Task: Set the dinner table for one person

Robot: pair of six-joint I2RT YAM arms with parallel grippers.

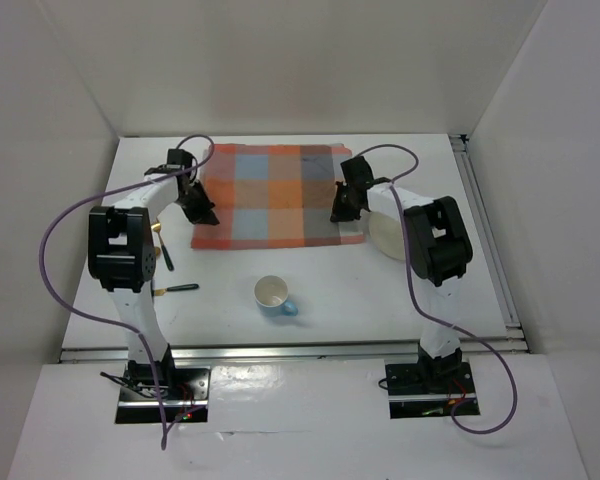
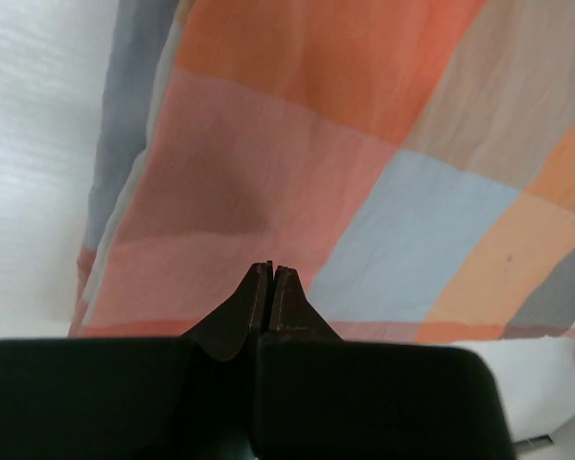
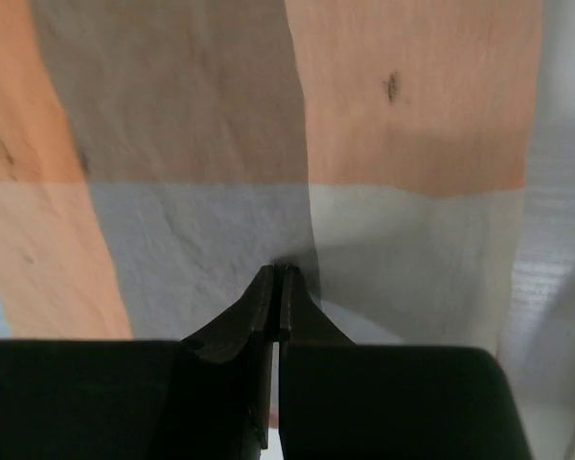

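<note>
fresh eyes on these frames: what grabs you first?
The orange-grey-blue checked mat spread across the far middle of the white dinner table, with the left gripper and right gripper shut over its left and right ends. Nearer the arms, a white-and-blue cup stands in front of the mat.

Half-seen things on the plain white rectangular dinner table (image 1: 330,290)

The right arm (image 1: 435,240) covers most of a round white plate (image 1: 382,242) near the table's right edge. The left arm (image 1: 120,250) hides the ends of two thin dark-handled utensils (image 1: 180,289), too small for us to identify. Both wrist views crop the orange-grey-blue checked cloth mat (image 1: 270,195).
</note>
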